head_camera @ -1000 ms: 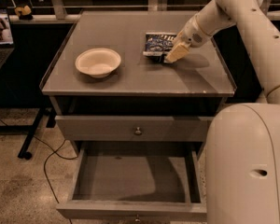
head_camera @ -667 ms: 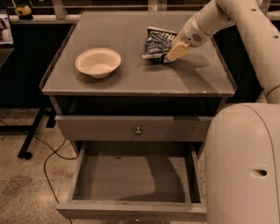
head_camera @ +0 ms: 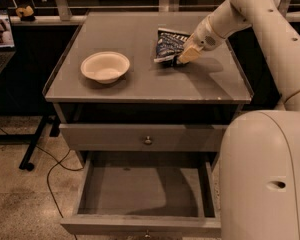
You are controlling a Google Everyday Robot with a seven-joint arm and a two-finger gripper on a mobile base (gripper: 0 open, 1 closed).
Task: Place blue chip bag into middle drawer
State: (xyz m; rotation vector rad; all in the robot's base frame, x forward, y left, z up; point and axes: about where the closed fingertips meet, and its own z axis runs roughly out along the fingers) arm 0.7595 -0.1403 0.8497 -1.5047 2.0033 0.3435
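Note:
The blue chip bag point(head_camera: 167, 45) is on the grey cabinet top point(head_camera: 140, 79), right of centre, tilted with its far end raised. My gripper point(head_camera: 181, 59) comes in from the right and is shut on the bag's near right edge, close above the top. The middle drawer point(head_camera: 145, 189) is pulled open at the bottom of the view and is empty inside; its knob point(head_camera: 147, 233) just shows at the lower edge. The uppermost knobbed drawer point(head_camera: 147, 140) above it is shut.
A white bowl point(head_camera: 105, 66) sits on the left half of the cabinet top. My arm's large white body point(head_camera: 265, 179) fills the lower right, beside the open drawer. A laptop point(head_camera: 1, 31) and a table leg with a cable point(head_camera: 35, 144) stand at the left.
The bag has tipped up off the cabinet top in my gripper and shifted slightly back. The bowl and the drawers have not moved.

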